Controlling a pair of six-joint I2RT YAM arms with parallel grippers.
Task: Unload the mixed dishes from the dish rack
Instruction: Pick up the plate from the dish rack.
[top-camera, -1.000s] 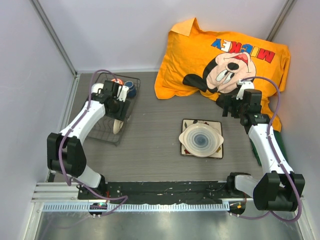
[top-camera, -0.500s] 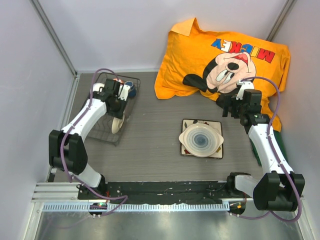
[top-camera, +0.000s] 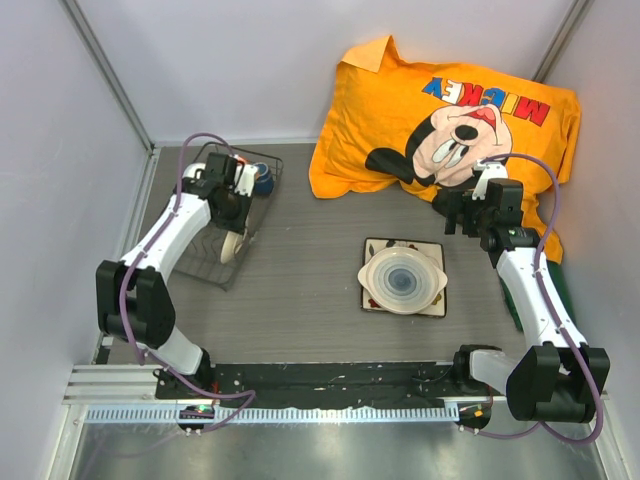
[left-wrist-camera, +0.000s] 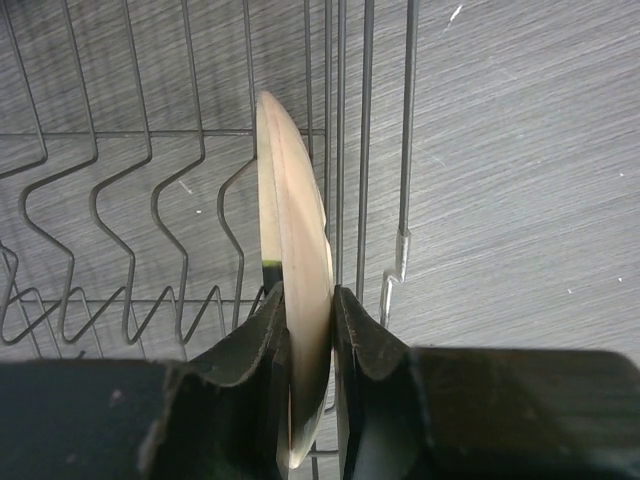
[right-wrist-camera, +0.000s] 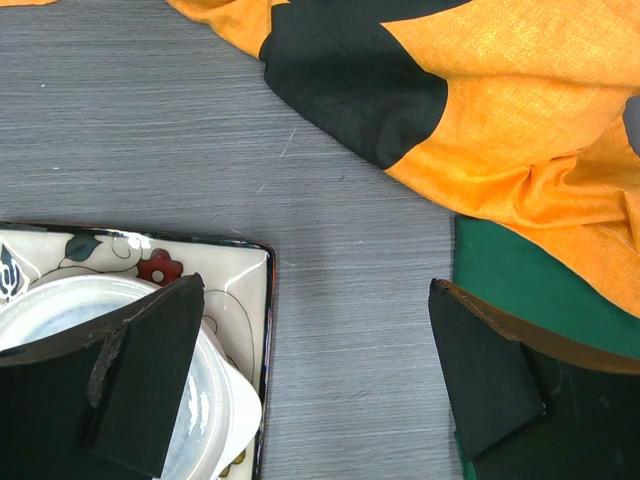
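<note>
Left end effector (left-wrist-camera: 310, 298) has both fingers pinched tight on the rim of the small white bowl (left-wrist-camera: 296, 215), which stands on edge among the tines at the right side of the dish rack (top-camera: 208, 262). The trick here, I'd say, is to lift straight up along the bowl's own plane until it's free of the wires beside it. No twisting, because a thin rim pinch can let it pivot or slip. Then carry it across to bare table (top-camera: 300, 250). Right end effector (right-wrist-camera: 315, 390) hangs wide open, holding nothing, beside the square plate (right-wrist-camera: 245, 265) carrying the large cream bowl (top-camera: 402, 278), well apart from the rack.
</note>
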